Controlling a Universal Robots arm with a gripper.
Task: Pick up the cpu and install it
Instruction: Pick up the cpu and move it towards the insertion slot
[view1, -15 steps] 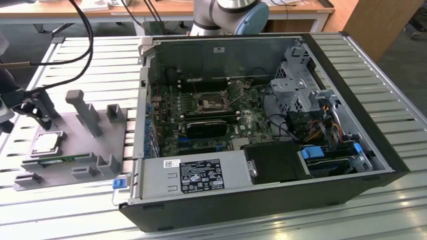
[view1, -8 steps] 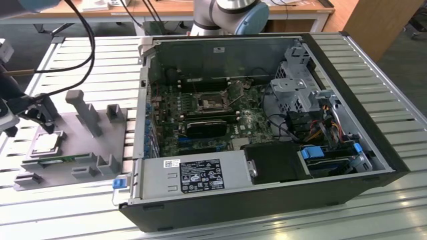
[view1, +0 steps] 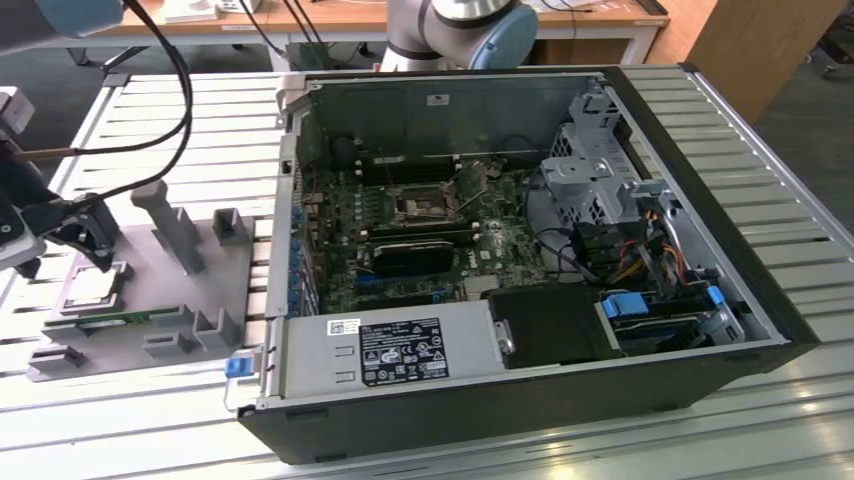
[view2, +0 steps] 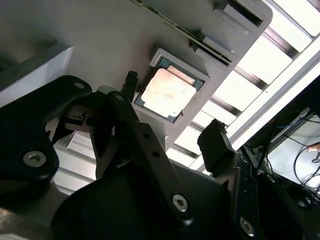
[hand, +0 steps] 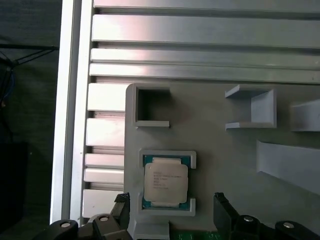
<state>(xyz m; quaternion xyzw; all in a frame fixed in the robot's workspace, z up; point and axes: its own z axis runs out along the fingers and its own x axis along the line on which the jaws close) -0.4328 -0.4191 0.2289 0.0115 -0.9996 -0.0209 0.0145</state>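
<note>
Hovering gripper (hand: 170, 200) — jaws apart, cpu (hand: 166, 181) unheld

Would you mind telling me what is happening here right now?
The robot arm's tool hangs open over the cpu, which lies in its pocket on the grey fixture tray, at the exterior view's left of the open computer case. Its fingers stand either side of the chip, apart from it; nothing is lifted or installed yet.

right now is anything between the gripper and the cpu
Nothing visible does. In the first wrist view the cpu lies uncovered in its recess on the grey holder, and the gripper is open and straddles it, with bare space between them.
</note>
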